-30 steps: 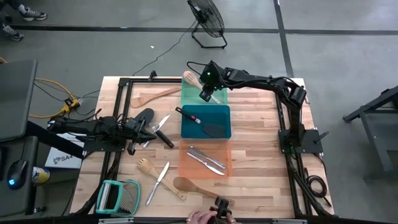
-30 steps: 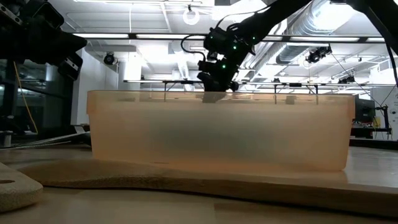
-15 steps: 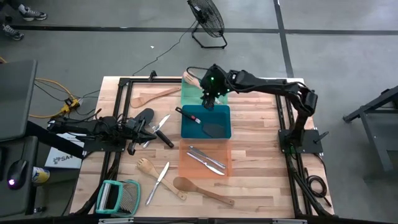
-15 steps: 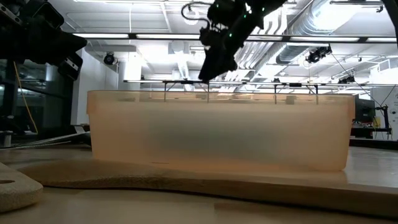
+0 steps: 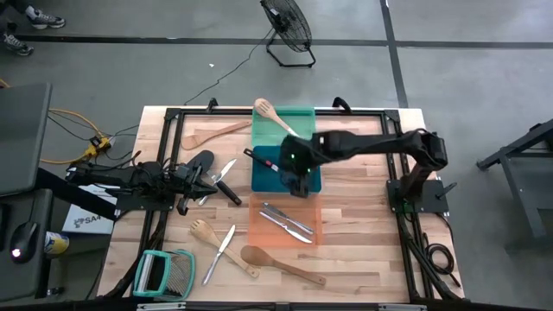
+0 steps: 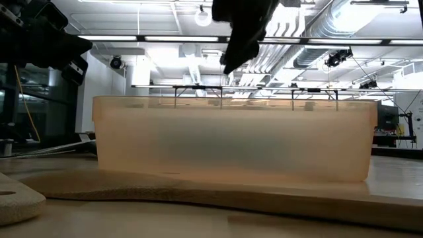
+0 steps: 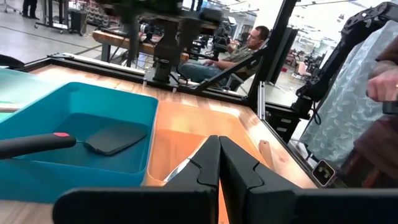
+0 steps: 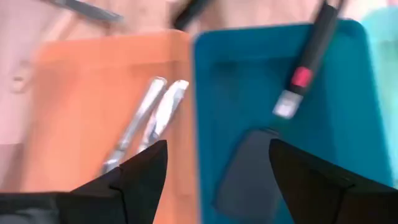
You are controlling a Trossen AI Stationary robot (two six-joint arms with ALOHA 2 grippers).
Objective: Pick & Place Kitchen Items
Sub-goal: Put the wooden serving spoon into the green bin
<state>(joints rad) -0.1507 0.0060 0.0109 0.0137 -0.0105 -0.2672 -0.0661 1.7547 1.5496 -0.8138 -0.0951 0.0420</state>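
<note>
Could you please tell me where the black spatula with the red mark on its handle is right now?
In the high view, the black spatula lies in the blue tray at mid-table, between the green tray and orange tray.

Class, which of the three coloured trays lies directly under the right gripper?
The blue tray, the middle one, holding a black spatula; the right gripper hangs open over it.

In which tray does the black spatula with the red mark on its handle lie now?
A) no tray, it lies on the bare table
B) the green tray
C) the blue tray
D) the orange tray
C: the high view shows the black spatula lying inside the blue tray, below the green tray and above the orange tray, which holds only silver knives; the right wrist view shows it the same way.
</note>
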